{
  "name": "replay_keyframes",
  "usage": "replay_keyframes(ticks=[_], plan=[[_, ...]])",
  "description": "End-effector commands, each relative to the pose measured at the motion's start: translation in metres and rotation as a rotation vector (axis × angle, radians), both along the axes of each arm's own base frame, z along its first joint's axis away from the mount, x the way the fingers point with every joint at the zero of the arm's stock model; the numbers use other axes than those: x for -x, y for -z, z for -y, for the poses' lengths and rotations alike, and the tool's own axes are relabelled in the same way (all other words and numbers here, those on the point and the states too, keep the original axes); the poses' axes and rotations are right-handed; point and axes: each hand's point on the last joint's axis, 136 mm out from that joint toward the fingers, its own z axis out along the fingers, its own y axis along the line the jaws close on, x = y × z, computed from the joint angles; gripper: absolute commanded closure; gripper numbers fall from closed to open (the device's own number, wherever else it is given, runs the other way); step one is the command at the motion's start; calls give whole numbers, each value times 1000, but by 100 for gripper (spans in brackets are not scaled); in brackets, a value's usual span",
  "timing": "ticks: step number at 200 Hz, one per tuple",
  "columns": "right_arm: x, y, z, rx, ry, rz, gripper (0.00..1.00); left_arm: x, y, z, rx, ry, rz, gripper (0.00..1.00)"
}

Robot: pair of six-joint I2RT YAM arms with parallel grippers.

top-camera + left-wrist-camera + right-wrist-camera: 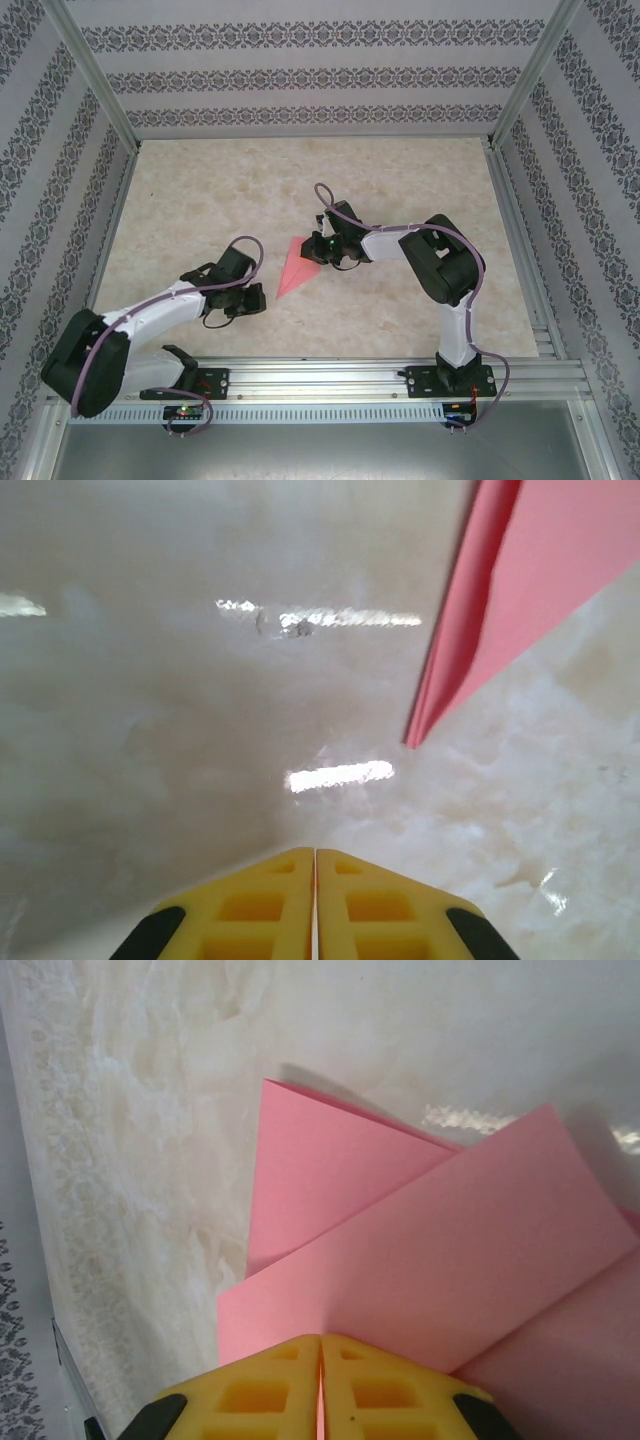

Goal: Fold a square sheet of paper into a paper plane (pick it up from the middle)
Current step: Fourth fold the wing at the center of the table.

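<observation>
Folded pink paper (297, 268) lies mid-table (420, 200); its tip points toward the left gripper (315, 852), whose fingers meet on nothing, near it; the right gripper (321, 1338) is closed, seemingly pinching the paper's wide end.

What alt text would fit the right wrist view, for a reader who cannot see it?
The right gripper, its yellow fingers shut together, sits at the near edge of a folded pink paper whose overlapping flaps fan away from it. The paper lies on a pale marbled table.
</observation>
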Motion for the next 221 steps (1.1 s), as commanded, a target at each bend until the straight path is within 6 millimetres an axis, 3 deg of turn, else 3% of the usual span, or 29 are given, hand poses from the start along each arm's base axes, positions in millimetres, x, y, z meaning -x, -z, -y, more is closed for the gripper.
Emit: replay_keyframes(ticks=[1, 42, 66, 102, 133, 178, 221], plan=[[24, 48, 30, 167, -12, -79, 89, -13, -26, -5, -3, -42, 65, 88], [42, 31, 27, 140, -143, -45, 89, -34, -58, 10, 78, -31, 169, 77], [45, 14, 26, 143, -201, -15, 88, -47, -63, 26, 122, -6, 181, 71], [24, -32, 24, 147, -181, 79, 80, -74, -53, 39, 66, 26, 156, 64], [9, -61, 48, 178, -43, 134, 74, -91, -40, 58, 27, 88, 113, 60], [24, -67, 93, 171, 131, 150, 71, -96, -17, 71, -35, 148, 63, 56], [42, -66, 105, 159, 162, 150, 64, -96, -5, 70, -102, 166, 41, 56]])
